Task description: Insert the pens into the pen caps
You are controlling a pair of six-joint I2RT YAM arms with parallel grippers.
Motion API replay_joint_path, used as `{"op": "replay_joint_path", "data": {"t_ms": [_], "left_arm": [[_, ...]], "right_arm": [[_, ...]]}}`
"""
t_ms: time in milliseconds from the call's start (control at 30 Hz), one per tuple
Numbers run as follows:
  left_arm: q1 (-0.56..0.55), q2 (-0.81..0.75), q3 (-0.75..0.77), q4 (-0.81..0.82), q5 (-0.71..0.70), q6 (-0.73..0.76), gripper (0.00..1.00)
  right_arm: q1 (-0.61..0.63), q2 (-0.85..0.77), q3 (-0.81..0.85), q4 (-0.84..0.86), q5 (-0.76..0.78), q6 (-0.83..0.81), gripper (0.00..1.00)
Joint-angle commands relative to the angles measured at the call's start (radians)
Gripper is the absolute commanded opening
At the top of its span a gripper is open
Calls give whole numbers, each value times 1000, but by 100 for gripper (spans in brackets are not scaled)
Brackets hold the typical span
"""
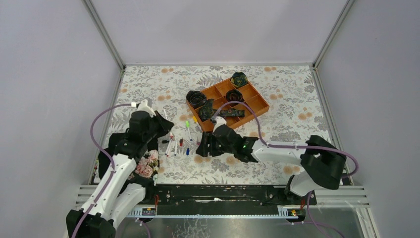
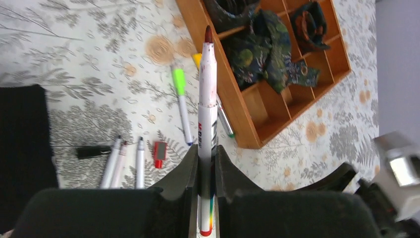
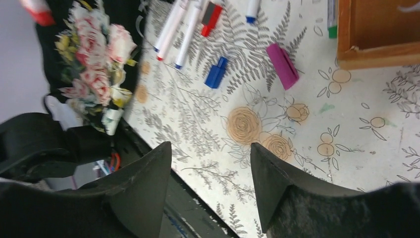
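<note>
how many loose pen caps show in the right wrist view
3: a red cap at the top edge, a blue cap below it, a magenta cap right of the blue one. Others may lie outside the frame.

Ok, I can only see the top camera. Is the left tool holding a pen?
Observer: Yes, the left tool is shut on a white pen with a bare dark red tip.
Operator: Is there a red cap anywhere?
Observer: A red cap lies beside three loose pens.
Operator: And the right tool?
Observer: The right tool is open and empty; a blue cap and a magenta cap lie ahead of it.
</note>
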Motion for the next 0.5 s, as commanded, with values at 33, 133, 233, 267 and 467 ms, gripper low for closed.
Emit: {"op": "replay_joint_path", "data": {"t_ms": [33,133,233,267,467], "left_arm": [[65,41,137,-21,-26,156,0],[65,41,169,-34,-92,216,0],[65,24,163,-26,-120,233,0],[65,14,156,-23,-122,233,0],[65,-8,136,-8,-124,223,0]], "right_arm": [[35,110,87,5,48,-1,64],[35,171,121,-8,44,-3,64],[35,238,148,-12,45,-13,64],[35,252,159,-17,44,-17,64],[34,322,209,-27,51,-34,65]]}}
